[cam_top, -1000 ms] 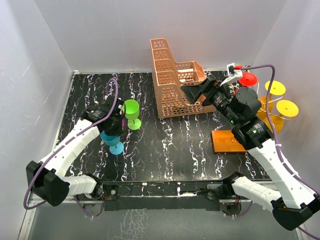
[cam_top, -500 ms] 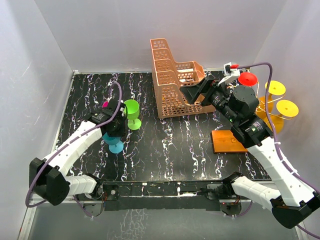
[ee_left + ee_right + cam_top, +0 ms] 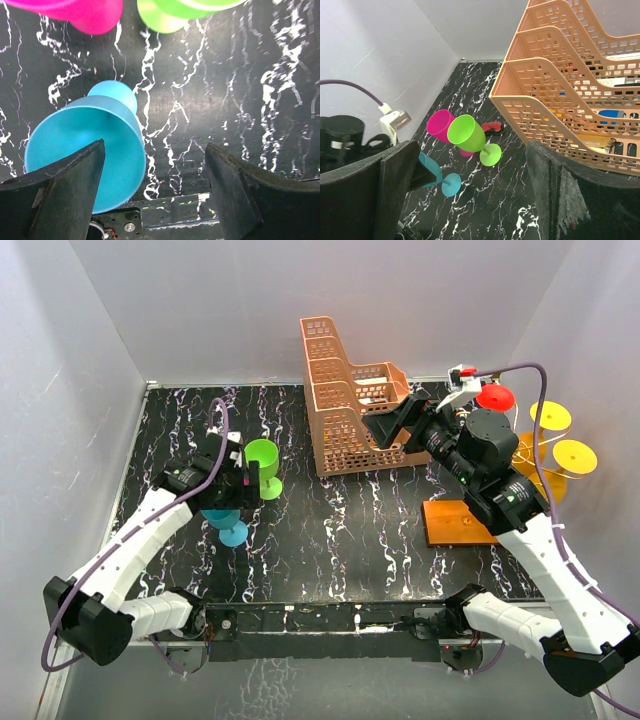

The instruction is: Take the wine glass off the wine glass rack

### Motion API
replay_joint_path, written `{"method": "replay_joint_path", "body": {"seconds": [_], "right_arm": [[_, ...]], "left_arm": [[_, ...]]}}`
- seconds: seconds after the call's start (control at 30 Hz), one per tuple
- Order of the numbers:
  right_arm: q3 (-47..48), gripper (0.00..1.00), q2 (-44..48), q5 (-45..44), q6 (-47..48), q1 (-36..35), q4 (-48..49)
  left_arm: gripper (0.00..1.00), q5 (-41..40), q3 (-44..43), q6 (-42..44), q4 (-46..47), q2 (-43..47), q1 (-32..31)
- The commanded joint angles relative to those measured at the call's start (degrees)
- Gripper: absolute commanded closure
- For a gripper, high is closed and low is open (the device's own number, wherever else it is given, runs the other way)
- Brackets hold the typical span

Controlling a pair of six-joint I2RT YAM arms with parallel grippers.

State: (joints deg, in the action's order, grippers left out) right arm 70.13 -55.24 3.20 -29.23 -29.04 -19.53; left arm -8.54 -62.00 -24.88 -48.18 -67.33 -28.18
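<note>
The wine glass rack's orange-brown base board (image 3: pixel 455 522) lies at the right, under my right arm. From its wire arms hang a red wine glass (image 3: pixel 495 397) and two yellow ones (image 3: pixel 550 415), feet up. My right gripper (image 3: pixel 395 425) stands open and empty left of the rack, in front of the basket. On the left a blue glass (image 3: pixel 226 522), a green glass (image 3: pixel 262 464) and a magenta glass (image 3: pixel 440 126) stand upright on the table. My left gripper (image 3: pixel 155 185) is open just above the blue glass (image 3: pixel 85 150), whose rim lies by the left finger.
A peach-orange lattice basket (image 3: pixel 345 405) stands at the back centre, close to my right gripper. A small red and black object (image 3: pixel 492 127) lies on the table behind the green glass. Grey walls close in the black marbled table (image 3: pixel 330 530) on three sides.
My left gripper has opened and let go of the blue glass, which now stands on the table, and has risen slightly. The right arm has barely moved.
</note>
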Motion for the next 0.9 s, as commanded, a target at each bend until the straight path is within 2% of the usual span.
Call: {"method": "replay_joint_path", "body": {"seconds": [0.0,0.17,0.33,0.47,0.6,0.87], "right_arm": [[3.76,0.02,0.54,-1.85,1.46,-0.14,0.2],[4.05,0.02,1.25,-3.65,2.32,-0.14,-1.49],[6.99,0.02,-0.01,-6.68,5.89,-0.14,-4.22],[9.71,0.02,-1.29,-11.0,9.31,-0.14,-7.05],[16.44,0.01,-5.05,-17.69,13.66,-0.13,-12.84],[25.49,0.02,-9.47,-35.45,18.77,-0.14,-19.51]], "left_arm": [[0.19,1.43,-5.29,1.85,-1.33,2.81,0.32],[0.15,1.95,-9.63,3.4,-2.54,3.04,0.33],[0.09,3.72,-15.97,5.91,1.34,4.31,0.32],[0.06,7.74,-18.53,7.66,9.01,4.48,0.33],[0.03,10.5,-19.25,7.83,19.07,4.18,0.32],[0.03,14.03,-14.0,7.96,34.89,4.99,0.32]]}}
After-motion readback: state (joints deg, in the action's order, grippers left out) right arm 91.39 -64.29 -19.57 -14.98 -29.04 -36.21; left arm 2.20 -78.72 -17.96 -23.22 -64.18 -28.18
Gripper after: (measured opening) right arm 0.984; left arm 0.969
